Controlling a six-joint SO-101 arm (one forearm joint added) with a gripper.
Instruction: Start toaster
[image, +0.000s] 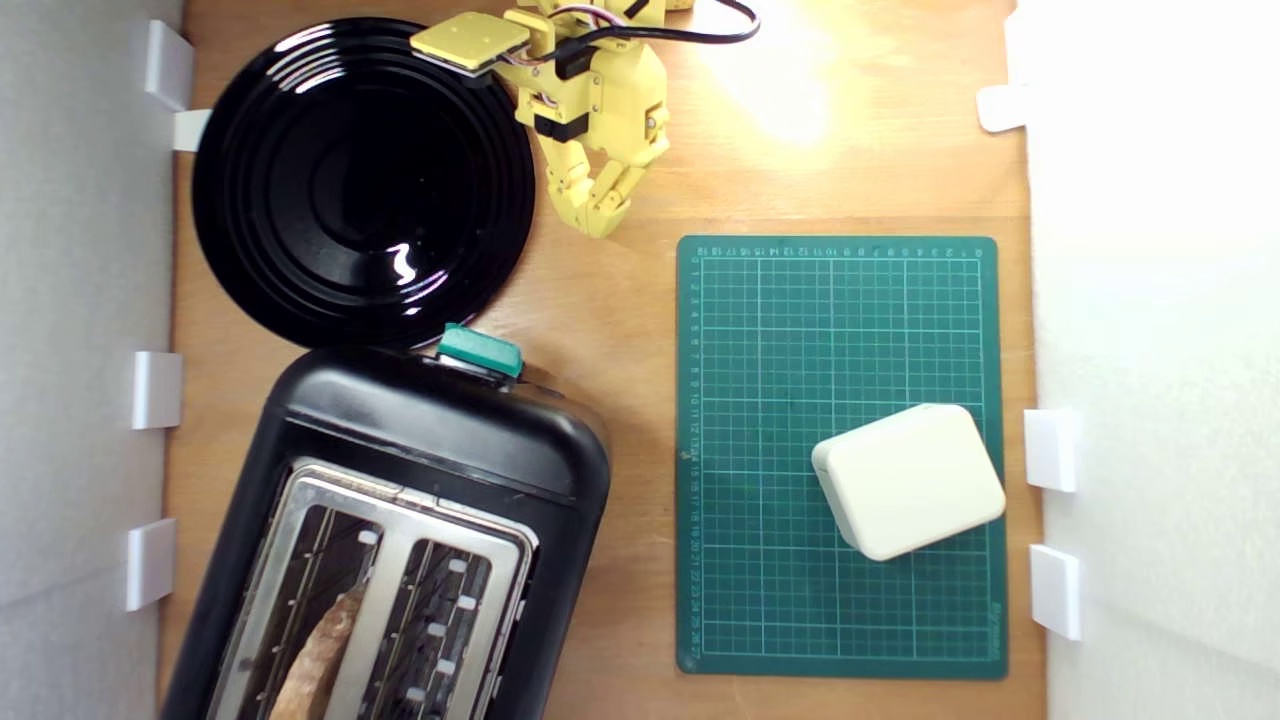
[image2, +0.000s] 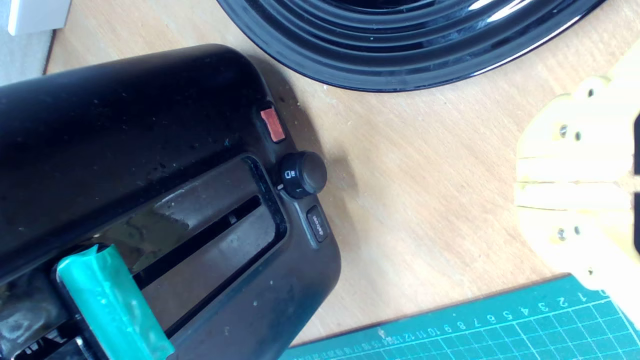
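1. Surface: a bare wooden tabletop (image: 620, 330) with white walls on both sides and small white brackets along the edges. A bright glare falls on the wood at the far end.
2. Task item: the toaster (image: 420, 450) stands at the near corner on the exterior view's left. A slice of bread (image: 320, 650) sits in one slot. The teal lever (image: 481, 350) projects from the end face nearest the black plate (image: 360, 180) and looks to be at the raised end of its slot in the wrist view.
3. Other items: a green cutting mat (image: 840, 300) lies on the exterior view's right, with a cream box (image: 908, 480) on it.
4. Arm: the yellow gripper (image: 598, 215) hangs beside the plate rim, well apart from the lever. Its fingers are drawn together and hold nothing.
5. Step in hand, as a judgement: approach. The lever is not yet contacted.
6. Next move calls for: travel toward the toaster, tips placed on top of the lever, then a straight push down along the slot. Risk: the tips slip off the narrow lever.
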